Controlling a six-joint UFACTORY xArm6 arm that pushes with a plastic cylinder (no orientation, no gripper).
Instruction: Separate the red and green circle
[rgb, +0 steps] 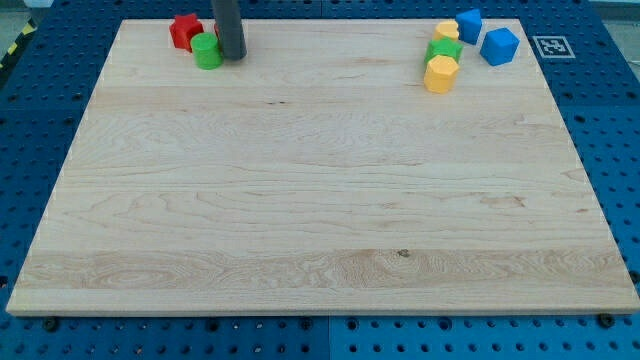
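A green circle (207, 50) lies near the view's top left corner of the wooden board (320, 200). A red block (185, 31), star-like in outline, touches it on its upper left. The dark rod comes down from the view's top edge, and my tip (232, 57) rests on the board just right of the green circle, touching or almost touching it. The rod hides whatever lies directly behind it.
Near the view's top right stands a cluster: a blue block (469, 24), a larger blue block (499, 46), a green block (444, 48), a yellow block (447, 31) behind it and a yellow hexagon-like block (440, 74) in front.
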